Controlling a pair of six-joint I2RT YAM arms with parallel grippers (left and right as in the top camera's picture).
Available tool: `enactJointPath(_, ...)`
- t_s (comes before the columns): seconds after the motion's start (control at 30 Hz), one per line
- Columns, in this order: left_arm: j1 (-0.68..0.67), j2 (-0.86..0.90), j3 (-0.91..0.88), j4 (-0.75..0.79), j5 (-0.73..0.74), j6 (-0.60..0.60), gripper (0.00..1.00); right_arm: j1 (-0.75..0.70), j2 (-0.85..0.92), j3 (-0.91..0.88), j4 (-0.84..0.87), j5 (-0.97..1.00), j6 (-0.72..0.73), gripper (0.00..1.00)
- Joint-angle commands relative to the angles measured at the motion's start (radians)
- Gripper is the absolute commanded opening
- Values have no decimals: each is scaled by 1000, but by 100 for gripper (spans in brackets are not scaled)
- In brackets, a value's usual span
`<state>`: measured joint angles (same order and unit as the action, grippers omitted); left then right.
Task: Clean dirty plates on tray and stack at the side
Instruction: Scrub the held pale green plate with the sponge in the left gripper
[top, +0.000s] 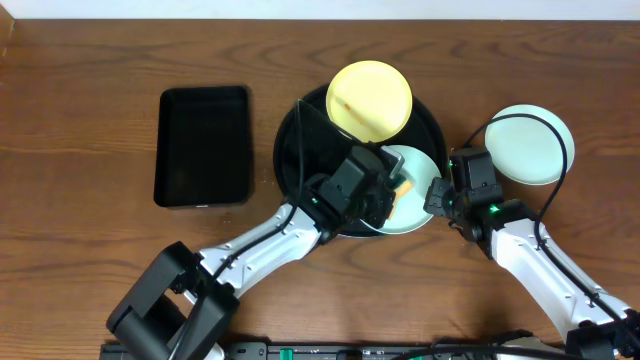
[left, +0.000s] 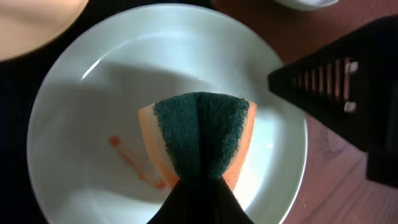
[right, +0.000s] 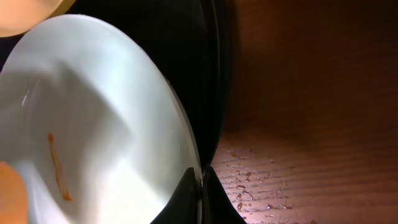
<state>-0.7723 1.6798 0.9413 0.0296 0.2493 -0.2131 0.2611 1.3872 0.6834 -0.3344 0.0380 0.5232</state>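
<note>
Left end effector (left: 199, 190) clamping sponge (left: 200, 134) on mint plate (left: 87, 106), right end effector (right: 200, 183) pinching rim

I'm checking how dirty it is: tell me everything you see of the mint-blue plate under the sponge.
The mint-blue plate is small, round, glossy, plastic by its look, with a shallow rim. It is held up above the near right part of the round black tray. A thin orange-brown smear streaks its well. The left claw presses a folded orange-green sponge onto it; the right claw pinches its rim.
</note>
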Motion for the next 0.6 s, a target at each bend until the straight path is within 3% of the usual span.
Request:
enactJointPath(0.0, -13, 48, 25, 48, -37, 1, 7, -5, -3, 1, 2, 10, 11, 1)
enactJointPath(0.57, -13, 117, 25, 85, -40, 14, 7, -5, -3, 1, 2, 10, 11, 1)
